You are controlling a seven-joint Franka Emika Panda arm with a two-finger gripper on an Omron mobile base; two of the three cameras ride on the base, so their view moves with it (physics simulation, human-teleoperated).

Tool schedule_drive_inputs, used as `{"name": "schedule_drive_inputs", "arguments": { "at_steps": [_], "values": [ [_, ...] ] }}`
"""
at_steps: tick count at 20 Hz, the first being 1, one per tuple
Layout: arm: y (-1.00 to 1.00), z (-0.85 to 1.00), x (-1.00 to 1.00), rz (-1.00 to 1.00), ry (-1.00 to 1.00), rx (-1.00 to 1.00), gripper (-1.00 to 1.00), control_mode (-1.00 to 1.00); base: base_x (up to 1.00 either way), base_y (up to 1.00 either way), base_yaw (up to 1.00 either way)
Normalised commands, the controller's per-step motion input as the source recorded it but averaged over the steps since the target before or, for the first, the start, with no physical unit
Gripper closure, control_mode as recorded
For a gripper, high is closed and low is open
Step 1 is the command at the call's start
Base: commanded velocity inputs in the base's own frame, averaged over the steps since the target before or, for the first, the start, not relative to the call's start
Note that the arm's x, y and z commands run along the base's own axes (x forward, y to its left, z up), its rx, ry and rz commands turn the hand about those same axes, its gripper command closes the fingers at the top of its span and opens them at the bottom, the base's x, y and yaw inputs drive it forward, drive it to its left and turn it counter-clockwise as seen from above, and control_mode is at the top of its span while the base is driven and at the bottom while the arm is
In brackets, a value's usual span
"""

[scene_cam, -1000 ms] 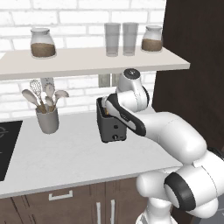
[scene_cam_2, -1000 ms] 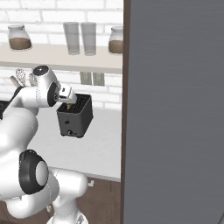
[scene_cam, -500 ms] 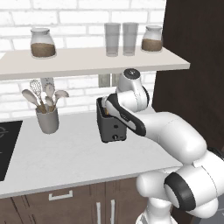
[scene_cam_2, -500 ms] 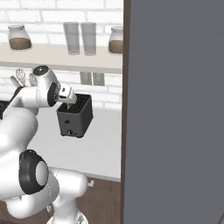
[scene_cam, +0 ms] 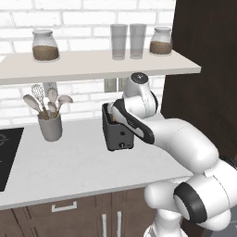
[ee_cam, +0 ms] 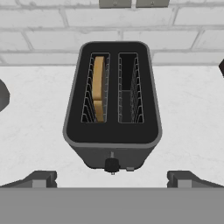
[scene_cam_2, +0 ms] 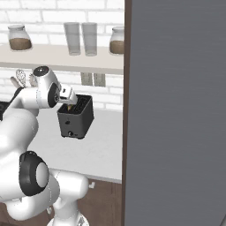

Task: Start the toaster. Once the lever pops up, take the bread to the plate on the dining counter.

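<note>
From the left base view, the toaster [scene_cam: 118,131] stands on the white worktop [scene_cam: 69,162] under a shelf [scene_cam: 92,62], with a grey utensil cup [scene_cam: 50,126] well off to one side; the white arm bends over the toaster and hides the hand. From the right base view, the hand hangs just above the toaster's [scene_cam_2: 76,117] near end, and a tan edge of the bread [scene_cam_2: 73,107] pokes out of a slot. From the hand view, looking straight down, the bread [ee_cam: 99,87] sits upright in the left slot and the other slot is bare; the lever [ee_cam: 112,165] shows as a small dark knob at the toaster's [ee_cam: 113,105] near end. The gripper [ee_cam: 112,179] has its jaws wide, holding nothing, one fingertip at each bottom corner. I judge the starting step is done: next the hand must wait for that lever to pop up, then take the bread.
</note>
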Motion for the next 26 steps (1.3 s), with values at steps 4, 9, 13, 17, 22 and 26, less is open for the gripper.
{"name": "schedule_drive_inputs", "arguments": {
  "at_steps": [4, 9, 13, 17, 22, 26],
  "values": [
    [0.00, 0.00, 0.00, 0.00, 0.00, 0.00, -1.00, -1.00, 0.00, 0.00, 0.00],
    [0.00, 0.00, 0.00, 0.00, 0.00, 0.00, -1.00, -1.00, 0.00, 0.00, 0.00],
    [0.00, 0.00, 0.00, 0.00, 0.00, 0.00, -1.00, -1.00, 0.00, 0.00, 0.00],
    [0.00, 0.00, 0.00, 0.00, 0.00, 0.00, -1.00, -1.00, 0.00, 0.00, 0.00],
    [0.00, 0.00, 0.00, 0.00, 0.00, 0.00, -1.00, -1.00, 0.00, 0.00, 0.00],
    [0.00, 0.00, 0.00, 0.00, 0.00, 0.00, -1.00, -1.00, 0.00, 0.00, 0.00]
  ]
}}
